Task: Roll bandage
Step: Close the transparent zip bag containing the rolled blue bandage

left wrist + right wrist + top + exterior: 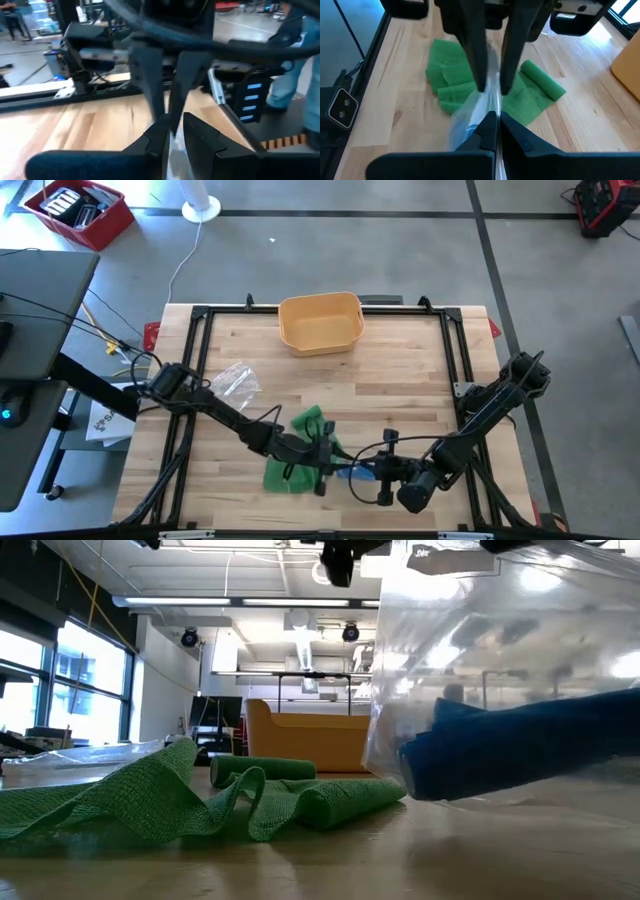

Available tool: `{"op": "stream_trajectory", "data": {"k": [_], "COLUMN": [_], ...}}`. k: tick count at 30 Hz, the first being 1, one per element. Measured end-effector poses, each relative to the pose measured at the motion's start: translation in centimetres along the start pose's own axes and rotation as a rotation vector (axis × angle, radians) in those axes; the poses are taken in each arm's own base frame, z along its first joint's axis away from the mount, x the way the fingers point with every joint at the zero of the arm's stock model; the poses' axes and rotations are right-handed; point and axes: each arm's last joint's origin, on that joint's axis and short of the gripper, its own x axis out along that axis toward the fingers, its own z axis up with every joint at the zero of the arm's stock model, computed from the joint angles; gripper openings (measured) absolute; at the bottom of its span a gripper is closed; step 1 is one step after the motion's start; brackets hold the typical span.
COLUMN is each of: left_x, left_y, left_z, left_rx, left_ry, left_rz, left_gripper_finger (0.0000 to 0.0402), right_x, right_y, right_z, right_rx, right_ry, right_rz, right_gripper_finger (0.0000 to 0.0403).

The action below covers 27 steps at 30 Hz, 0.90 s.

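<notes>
Both tools meet at the near edge of the tabletop (400, 370), gripping one clear plastic bag (500, 670) that holds a blue bandage roll (520, 755). Right tool (496, 117) is clamped fully on the bag's edge; left tool (172, 131) has its fingers nearly together on the same film. Green bandage (300, 455) lies loose, partly rolled, just beside them. Yellow bin (320, 322) sits at the far edge.

No legible text anywhere.

Industrial lab or workshop: concrete floor (400, 260), exposed ceiling ducts (300, 635), large windows (60, 670) left, black-framed wooden worktable (400, 390).
</notes>
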Motion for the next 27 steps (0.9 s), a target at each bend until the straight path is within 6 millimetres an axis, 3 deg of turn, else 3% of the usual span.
{"op": "stream_trajectory", "data": {"k": [6,12,19,27], "left_x": [-0.7,-2.8,-3.6,-3.5], "left_y": [0.4,0.4,-1.1,-1.0], "left_z": [0.8,2.2,2.3,2.5], "left_rx": [-0.011,-0.035,0.045,0.073], "left_ry": [0.049,0.189,0.202,0.182], "left_rz": [0.007,0.024,0.081,0.091], "left_gripper_finger": [0.0108,0.0143,0.0122,0.0067], "right_x": [0.0,0.0,0.0,0.0], "right_y": [0.0,0.0,0.0,0.0], "right_z": [0.0,0.0,0.0,0.0], "right_rx": [0.0,0.0,-0.001,0.0], "right_ry": [0.001,0.002,0.001,0.001], "right_rz": [0.001,0.003,0.002,0.002], "right_gripper_finger": [0.0,0.0,0.0,0.0]}}
